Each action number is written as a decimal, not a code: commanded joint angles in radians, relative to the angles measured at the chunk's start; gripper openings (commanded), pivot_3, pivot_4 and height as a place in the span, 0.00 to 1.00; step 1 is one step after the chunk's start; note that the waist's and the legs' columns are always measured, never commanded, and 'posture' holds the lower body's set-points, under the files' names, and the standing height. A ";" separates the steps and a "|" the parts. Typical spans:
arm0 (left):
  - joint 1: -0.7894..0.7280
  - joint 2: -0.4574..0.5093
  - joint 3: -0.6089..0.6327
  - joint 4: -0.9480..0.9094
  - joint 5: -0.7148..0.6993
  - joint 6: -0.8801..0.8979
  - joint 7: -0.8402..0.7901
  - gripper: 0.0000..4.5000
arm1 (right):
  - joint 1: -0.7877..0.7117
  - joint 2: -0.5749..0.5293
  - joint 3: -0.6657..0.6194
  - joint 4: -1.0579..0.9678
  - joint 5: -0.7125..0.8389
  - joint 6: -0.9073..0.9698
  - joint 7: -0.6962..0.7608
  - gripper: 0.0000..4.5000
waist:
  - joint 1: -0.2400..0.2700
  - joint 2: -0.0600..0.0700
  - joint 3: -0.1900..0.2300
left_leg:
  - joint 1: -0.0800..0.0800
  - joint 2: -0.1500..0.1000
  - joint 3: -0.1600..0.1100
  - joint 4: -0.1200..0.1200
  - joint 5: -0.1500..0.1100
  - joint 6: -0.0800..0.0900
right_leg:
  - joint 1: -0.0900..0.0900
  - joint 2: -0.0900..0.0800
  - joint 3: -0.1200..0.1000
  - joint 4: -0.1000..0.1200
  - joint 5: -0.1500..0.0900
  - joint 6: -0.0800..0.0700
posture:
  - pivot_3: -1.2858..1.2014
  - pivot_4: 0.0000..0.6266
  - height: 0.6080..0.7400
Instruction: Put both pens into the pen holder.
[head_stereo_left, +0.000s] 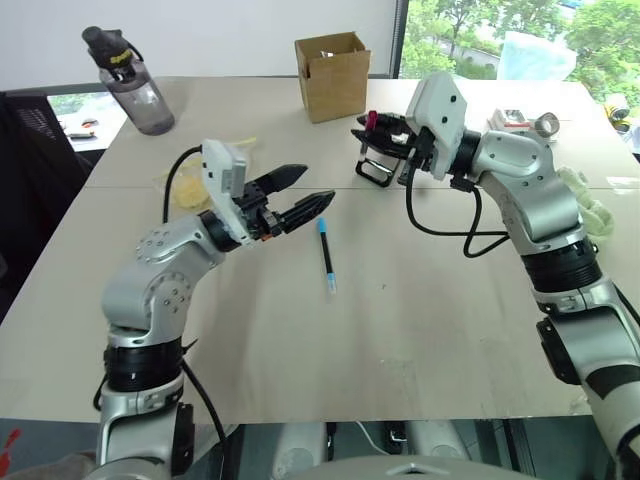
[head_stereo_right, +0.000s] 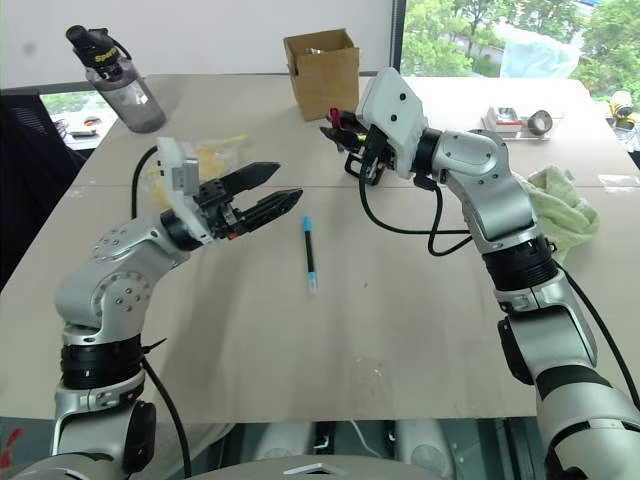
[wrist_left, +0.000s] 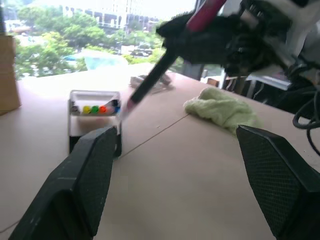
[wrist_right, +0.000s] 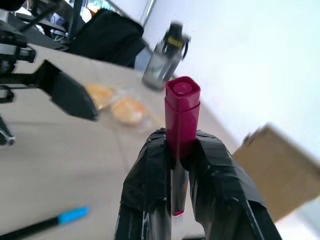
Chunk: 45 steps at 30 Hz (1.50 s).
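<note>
One pen, black with blue ends, lies flat on the table's middle. My left gripper hovers open just left of it, holding nothing. The other pen has a pink end and stands clamped between the fingers of my shut right gripper. In the left wrist view this pen slants down toward the pen holder. The holder is a small black frame with a row of coloured markers. It stands on the table directly below my right gripper, as the pen holder shows in the left eye view.
A brown cardboard box stands at the back behind the holder. A dark water bottle is at the back left. Yellow packets lie behind my left arm. A pale green cloth lies at the right.
</note>
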 joint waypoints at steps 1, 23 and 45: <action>0.015 0.032 0.010 -0.071 0.026 -0.004 0.050 0.87 | -0.053 0.012 0.017 0.155 -0.119 -0.257 -0.020 0.02 | 0.005 0.000 0.000 | 0.000 -0.001 0.000 0.000 0.000 0.000 | 0.000 -0.001 -0.001 0.000 0.000 0.000 | 0.52 0.24 0.97; 0.007 0.090 -0.020 -0.095 0.154 0.010 0.198 0.87 | -0.249 0.062 0.023 0.797 -0.397 -0.684 -0.225 0.02 | -0.004 0.000 0.000 | 0.001 0.000 0.001 0.000 0.001 -0.002 | 0.000 -0.002 -0.001 0.002 0.000 0.000 | 0.52 0.24 0.97; -0.015 0.102 -0.035 -0.031 0.202 -0.022 0.183 0.88 | -0.300 0.071 0.010 0.920 -0.426 -0.693 -0.347 0.99 | -0.004 0.000 0.000 | 0.001 0.000 0.001 0.000 0.001 -0.002 | 0.000 -0.002 -0.001 0.002 0.000 0.000 | 0.52 0.24 0.97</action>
